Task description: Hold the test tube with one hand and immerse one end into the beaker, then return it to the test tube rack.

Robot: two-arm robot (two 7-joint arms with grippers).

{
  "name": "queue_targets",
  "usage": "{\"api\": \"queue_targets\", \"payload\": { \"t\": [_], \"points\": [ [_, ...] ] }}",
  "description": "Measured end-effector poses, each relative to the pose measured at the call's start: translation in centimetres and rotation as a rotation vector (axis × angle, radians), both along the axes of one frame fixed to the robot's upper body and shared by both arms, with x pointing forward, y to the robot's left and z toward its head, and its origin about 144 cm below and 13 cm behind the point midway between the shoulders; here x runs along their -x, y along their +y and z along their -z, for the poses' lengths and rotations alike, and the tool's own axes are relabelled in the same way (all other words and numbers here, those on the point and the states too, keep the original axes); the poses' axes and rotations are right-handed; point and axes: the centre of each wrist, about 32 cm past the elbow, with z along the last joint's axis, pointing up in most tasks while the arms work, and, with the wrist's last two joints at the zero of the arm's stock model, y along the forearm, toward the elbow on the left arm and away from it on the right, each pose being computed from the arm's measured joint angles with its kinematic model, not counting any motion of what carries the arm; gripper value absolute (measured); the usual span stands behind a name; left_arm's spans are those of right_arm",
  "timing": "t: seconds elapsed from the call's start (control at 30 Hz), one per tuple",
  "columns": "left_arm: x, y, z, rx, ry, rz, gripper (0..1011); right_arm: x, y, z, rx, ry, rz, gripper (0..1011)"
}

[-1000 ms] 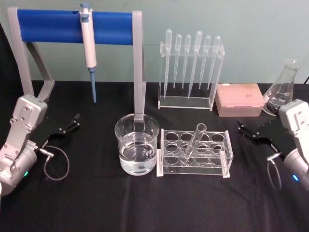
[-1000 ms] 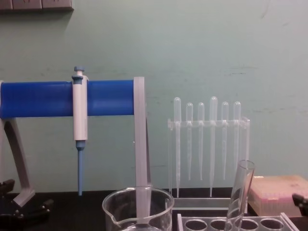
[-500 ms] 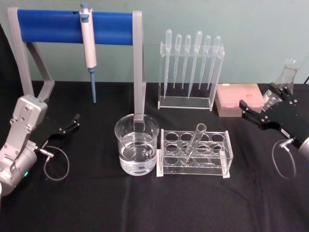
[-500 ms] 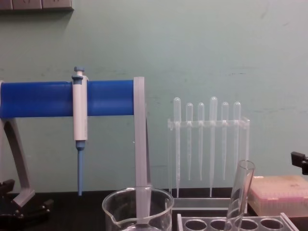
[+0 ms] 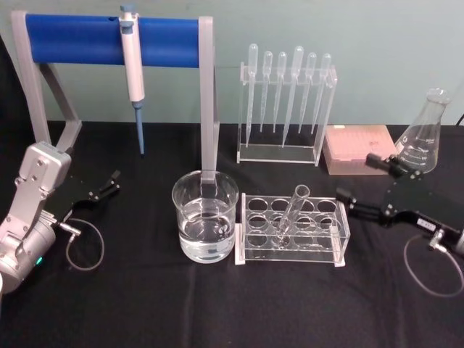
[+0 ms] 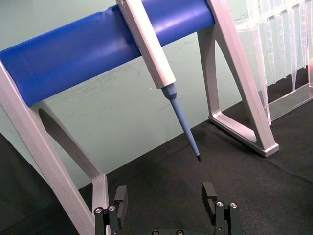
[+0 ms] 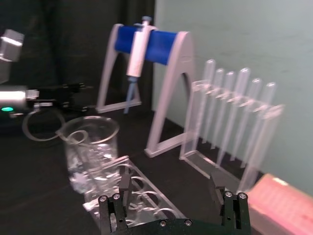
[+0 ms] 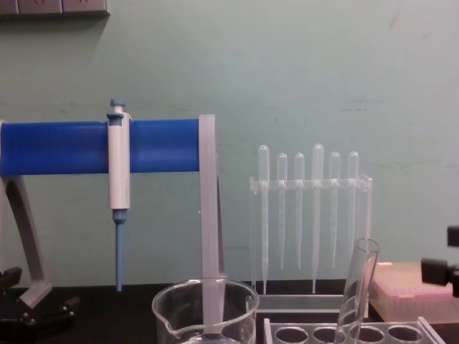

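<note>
The test tube point(image 5: 293, 212) is clear glass and leans in a clear rack point(image 5: 330, 250) in the middle of the black table; its rim tilts back right. Its upper part rises above the rack in the chest view, test tube point(image 8: 357, 287). The beaker point(image 5: 205, 216) stands just left of the rack, partly filled with clear liquid, and shows as beaker point(image 7: 90, 145) in the right wrist view. My right gripper point(image 5: 358, 179) hovers open just right of the rack, pointing at the tube, with nothing between its fingers point(image 7: 124, 185). My left gripper point(image 5: 110, 182) rests open at the far left.
A blue-barred stand point(image 5: 109, 40) holding a white-and-blue pipettor point(image 5: 132, 69) stands at the back left. A rack of plastic pipettes point(image 5: 286, 101) stands at the back centre. A pink box point(image 5: 359, 148) and a glass flask point(image 5: 422, 134) sit at the back right.
My right gripper has swung left and up from in front of the flask to just right of the tube rack. The left arm, tube and beaker have not moved.
</note>
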Motion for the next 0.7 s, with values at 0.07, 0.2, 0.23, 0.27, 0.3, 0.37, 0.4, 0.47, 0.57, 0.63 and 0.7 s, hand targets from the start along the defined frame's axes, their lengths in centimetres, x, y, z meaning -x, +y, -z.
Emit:
{"api": "queue_targets", "payload": {
  "t": [0.07, 0.2, 0.23, 0.27, 0.3, 0.37, 0.4, 0.47, 0.57, 0.63, 0.7],
  "points": [
    [0.0, 0.0, 0.0, 0.0, 0.0, 0.0, 1000, -0.2, 0.0, 0.2, -0.001, 0.011, -0.024, 1003],
    [0.0, 0.0, 0.0, 0.0, 0.0, 0.0, 1000, -0.9, 0.2, 0.5, 0.012, 0.028, -0.082, 1003],
    [0.0, 0.0, 0.0, 0.0, 0.0, 0.0, 1000, -1.0, 0.3, 0.5, 0.016, 0.029, -0.093, 1003],
    [0.0, 0.0, 0.0, 0.0, 0.0, 0.0, 1000, -1.1, 0.3, 0.6, 0.019, 0.03, -0.103, 1002],
    [0.0, 0.0, 0.0, 0.0, 0.0, 0.0, 1000, -1.2, 0.4, 0.6, 0.022, 0.031, -0.114, 1002],
    [0.0, 0.0, 0.0, 0.0, 0.0, 0.0, 1000, -1.6, 0.5, 0.7, 0.03, 0.031, -0.149, 1003],
    [0.0, 0.0, 0.0, 0.0, 0.0, 0.0, 1000, -1.8, 0.6, 0.7, 0.034, 0.031, -0.171, 1003],
    [0.0, 0.0, 0.0, 0.0, 0.0, 0.0, 1000, -2.0, 0.7, 0.8, 0.035, 0.031, -0.194, 1003],
    [0.0, 0.0, 0.0, 0.0, 0.0, 0.0, 1000, -2.5, 0.9, 1.0, 0.035, 0.032, -0.233, 1003],
    [0.0, 0.0, 0.0, 0.0, 0.0, 0.0, 1000, -2.9, 1.0, 1.1, 0.03, 0.03, -0.258, 1003],
    [0.0, 0.0, 0.0, 0.0, 0.0, 0.0, 1000, -3.1, 1.1, 1.1, 0.022, 0.028, -0.273, 1003]
  ]
}}
